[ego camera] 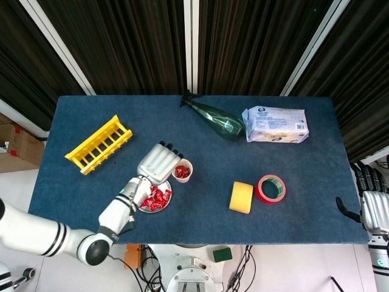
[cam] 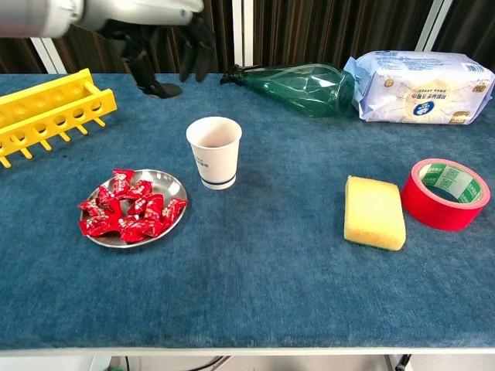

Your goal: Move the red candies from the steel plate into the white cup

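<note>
left robot hand (cam: 166, 54) empty; one white cup (cam: 215, 152), one steel plate (cam: 175, 188)

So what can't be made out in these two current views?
- Inside of the white cup: the chest view's low angle hides it behind the near wall; the head view shows red inside, but the count is too small to tell.
- Left hand: cut off by the chest view's top edge.
- Right hand: cut off by the head view's right edge, absent from the chest view.
- Steel plate: partly covered by the left arm, head view.

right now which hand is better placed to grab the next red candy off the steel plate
Left. The left hand hovers open well above the table, beyond the round steel plate of red wrapped candies, beside the white paper cup. The right hand sits off the table's far right edge.
</note>
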Controlling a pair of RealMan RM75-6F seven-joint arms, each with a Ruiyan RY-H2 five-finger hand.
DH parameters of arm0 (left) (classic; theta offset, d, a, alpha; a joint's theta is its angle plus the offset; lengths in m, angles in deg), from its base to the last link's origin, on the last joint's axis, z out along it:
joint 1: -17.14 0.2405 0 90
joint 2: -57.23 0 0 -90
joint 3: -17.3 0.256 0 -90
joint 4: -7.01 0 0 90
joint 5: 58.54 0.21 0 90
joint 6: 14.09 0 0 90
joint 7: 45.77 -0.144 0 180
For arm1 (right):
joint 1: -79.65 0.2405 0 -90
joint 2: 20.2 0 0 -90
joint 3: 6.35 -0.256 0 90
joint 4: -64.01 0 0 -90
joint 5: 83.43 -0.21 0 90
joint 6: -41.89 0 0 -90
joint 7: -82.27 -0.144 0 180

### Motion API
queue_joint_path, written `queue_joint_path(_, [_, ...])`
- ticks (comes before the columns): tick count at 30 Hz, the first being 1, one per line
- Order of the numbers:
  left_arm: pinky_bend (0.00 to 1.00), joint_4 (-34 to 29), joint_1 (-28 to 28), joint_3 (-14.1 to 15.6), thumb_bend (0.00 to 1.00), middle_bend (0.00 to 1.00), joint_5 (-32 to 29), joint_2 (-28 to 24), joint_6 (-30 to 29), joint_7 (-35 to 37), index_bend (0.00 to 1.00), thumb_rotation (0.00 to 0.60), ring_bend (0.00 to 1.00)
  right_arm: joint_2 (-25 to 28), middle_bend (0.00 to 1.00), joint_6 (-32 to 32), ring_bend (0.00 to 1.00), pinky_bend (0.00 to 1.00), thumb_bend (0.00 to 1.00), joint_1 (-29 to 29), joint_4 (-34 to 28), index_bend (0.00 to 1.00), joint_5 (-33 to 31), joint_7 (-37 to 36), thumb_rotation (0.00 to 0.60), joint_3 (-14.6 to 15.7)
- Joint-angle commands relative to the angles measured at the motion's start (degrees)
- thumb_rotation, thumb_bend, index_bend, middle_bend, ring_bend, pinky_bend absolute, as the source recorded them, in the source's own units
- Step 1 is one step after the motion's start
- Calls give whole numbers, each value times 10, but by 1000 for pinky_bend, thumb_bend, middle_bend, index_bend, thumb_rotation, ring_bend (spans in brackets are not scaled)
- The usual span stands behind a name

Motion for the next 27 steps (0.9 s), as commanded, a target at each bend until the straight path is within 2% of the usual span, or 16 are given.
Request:
queue_joint_path(1, [351,-46,97,63,345,410,99,-57,-60,66,385,600,288,0,0,0,0,0,321,0,-1,0,0,1,600,0])
queue_joint_path(6, [357,14,196,131,344,404,207,-51,-52,163,381,600,288,0,0,1,0,0,321,0,-2,0,1,2,600,1])
queue_joint_path(10, [358,102,260,159,344,304,277,-11,-34,239,311,600,234,1,0,4,0,0,321,-2,-3,0,2,0,600,1])
queue_joint_path(14, [352,179,308,162,341,269,339,30,-31,302,285,600,198,1,0,6,0,0,322,-3,-3,0,3,-2,600,1])
queue_joint_path(17, [343,208,328,166,312,264,374,47,-25,312,279,600,180,2,0,4,0,0,322,-3,-2,0,2,-3,600,1])
queue_joint_path(22, [325,214,342,163,265,241,388,59,1,288,277,600,152,2,0,1,0,0,321,-1,-1,0,1,-4,600,1])
queue_joint_path(27, [322,223,354,137,264,234,393,70,7,281,279,600,146,1,0,-1,0,0,321,-1,0,0,1,-6,600,1])
